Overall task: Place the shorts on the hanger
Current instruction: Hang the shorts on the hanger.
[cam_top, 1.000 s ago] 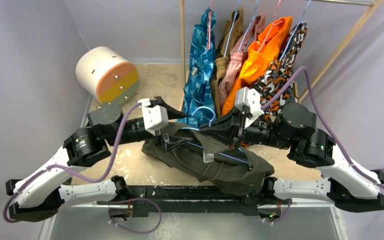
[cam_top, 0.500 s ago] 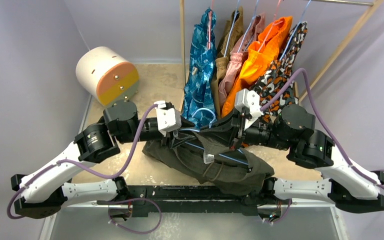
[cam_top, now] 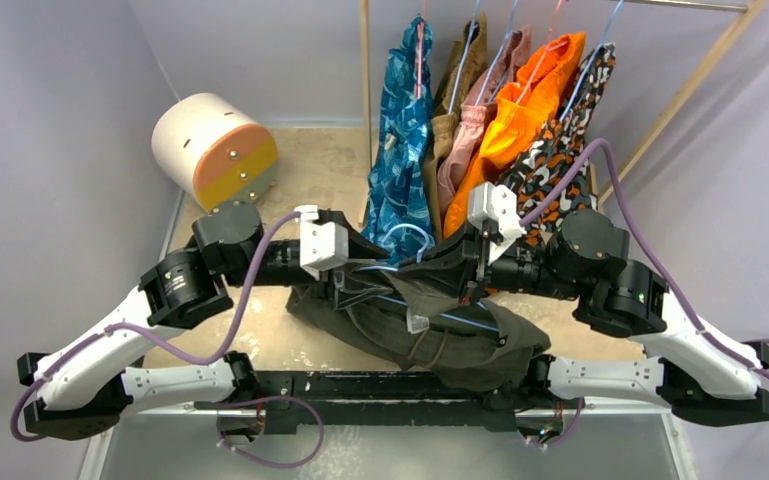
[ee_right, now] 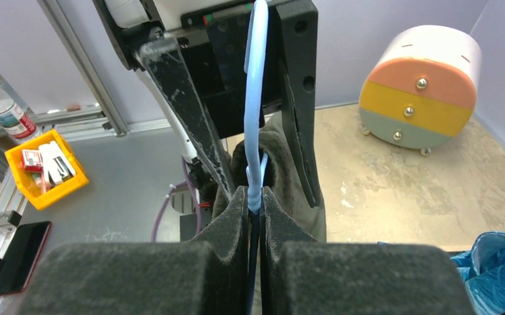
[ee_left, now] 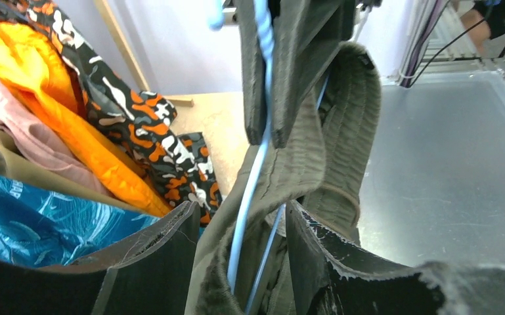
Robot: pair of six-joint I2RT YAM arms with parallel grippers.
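Note:
The dark olive-green shorts (cam_top: pixel 450 340) are draped over the light-blue wire hanger (cam_top: pixel 450 313), held above the table between my arms. My right gripper (cam_top: pixel 425 260) is shut on the hanger's twisted neck (ee_right: pixel 255 193), just below the hook. My left gripper (cam_top: pixel 352 272) is open, its jaws straddling a fold of the shorts (ee_left: pixel 341 118) and two hanger wires (ee_left: pixel 249 190). In the left wrist view the gripper (ee_left: pixel 241 210) shows fabric against the left finger and a gap at the right finger. The shorts also show in the right wrist view (ee_right: pixel 282 164).
A wooden rack stands behind, its post (cam_top: pixel 365 100) by hanging blue patterned shorts (cam_top: pixel 400 150), tan, pink, orange (cam_top: pixel 520 110) and camouflage clothes. A round white drawer unit (cam_top: pixel 215 150) sits back left. A yellow bin (ee_right: pixel 43 164) lies beyond the table edge.
My left gripper shifted a little and now has the shorts' left end and the hanger wires between its jaws. The right gripper has kept its hold on the hanger.

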